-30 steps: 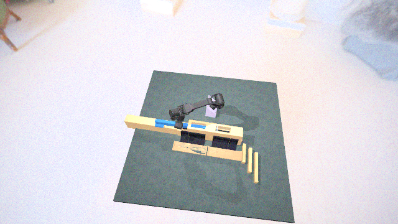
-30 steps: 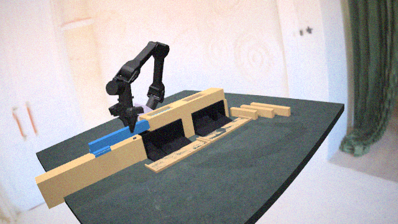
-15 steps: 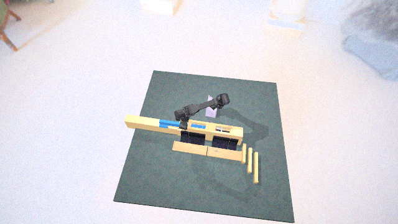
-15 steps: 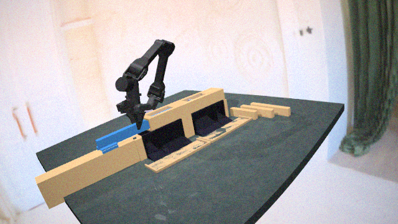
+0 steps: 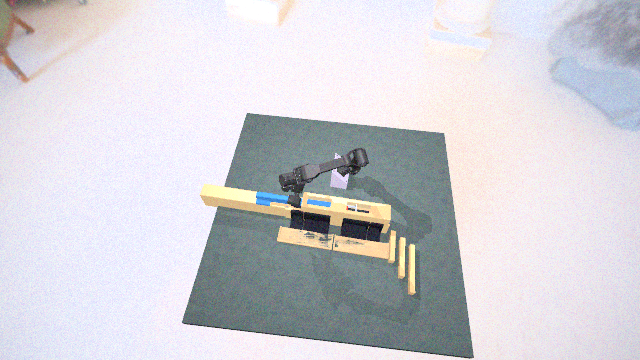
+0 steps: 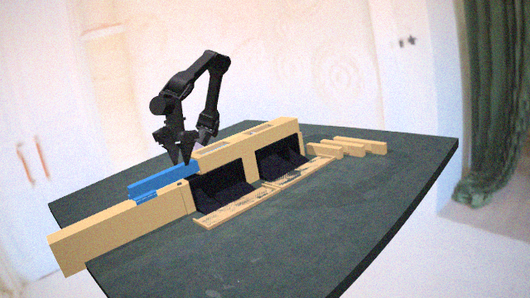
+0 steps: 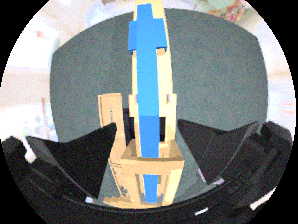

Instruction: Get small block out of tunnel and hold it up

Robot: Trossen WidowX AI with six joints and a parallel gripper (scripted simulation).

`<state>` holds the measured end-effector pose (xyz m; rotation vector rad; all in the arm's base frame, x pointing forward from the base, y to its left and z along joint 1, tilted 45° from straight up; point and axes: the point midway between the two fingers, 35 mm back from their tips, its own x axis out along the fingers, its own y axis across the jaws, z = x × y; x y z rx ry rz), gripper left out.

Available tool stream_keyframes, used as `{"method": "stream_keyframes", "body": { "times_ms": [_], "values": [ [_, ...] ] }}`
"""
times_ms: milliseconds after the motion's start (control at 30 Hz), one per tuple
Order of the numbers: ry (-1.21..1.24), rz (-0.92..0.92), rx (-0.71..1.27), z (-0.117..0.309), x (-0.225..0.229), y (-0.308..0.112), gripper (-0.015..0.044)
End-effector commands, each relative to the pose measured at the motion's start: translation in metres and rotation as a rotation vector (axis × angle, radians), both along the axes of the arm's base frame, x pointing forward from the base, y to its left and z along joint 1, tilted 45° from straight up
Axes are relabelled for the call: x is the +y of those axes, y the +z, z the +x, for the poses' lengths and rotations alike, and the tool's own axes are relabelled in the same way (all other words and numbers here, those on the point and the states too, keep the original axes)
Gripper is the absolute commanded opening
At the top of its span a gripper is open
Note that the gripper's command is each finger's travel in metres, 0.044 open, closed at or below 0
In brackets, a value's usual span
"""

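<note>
The long wooden tunnel [image 5: 338,206] [image 6: 250,166] has two windows in its top and dark openings along its side. The blue handle [image 5: 270,198] [image 6: 161,178] [image 7: 147,75] sticks out of its left end, above a wooden channel [image 5: 227,195] [image 6: 120,228]. More blue shows through the nearer window. My gripper [image 5: 295,201] [image 6: 181,163] [image 7: 148,124] is open and empty, pointing down at the handle close to the tunnel's end, one finger on each side of it. A small white, red and dark patch shows in the farther window; I cannot tell whether it is the block.
Two flat wooden panels [image 5: 304,238] [image 5: 361,247] lie along the tunnel's open side. Three loose wooden rods [image 5: 392,246] [image 5: 402,257] [image 5: 412,270] lie past its right end. The channel overhangs the left edge of the dark table [image 5: 260,300] [image 6: 290,232].
</note>
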<state>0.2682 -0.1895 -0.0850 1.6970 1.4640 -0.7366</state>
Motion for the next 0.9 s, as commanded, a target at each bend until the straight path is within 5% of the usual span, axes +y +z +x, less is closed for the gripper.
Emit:
{"method": "stream_keyframes", "body": {
  "times_ms": [0, 267, 867],
  "values": [
    [0.004, 0.001, -0.008, 0.0, -0.011, 0.01, 0.044],
    [0.005, -0.002, -0.009, 0.006, -0.044, -0.028, 0.044],
    [0.004, -0.002, -0.01, 0.006, -0.028, -0.045, 0.044]
  ]
}}
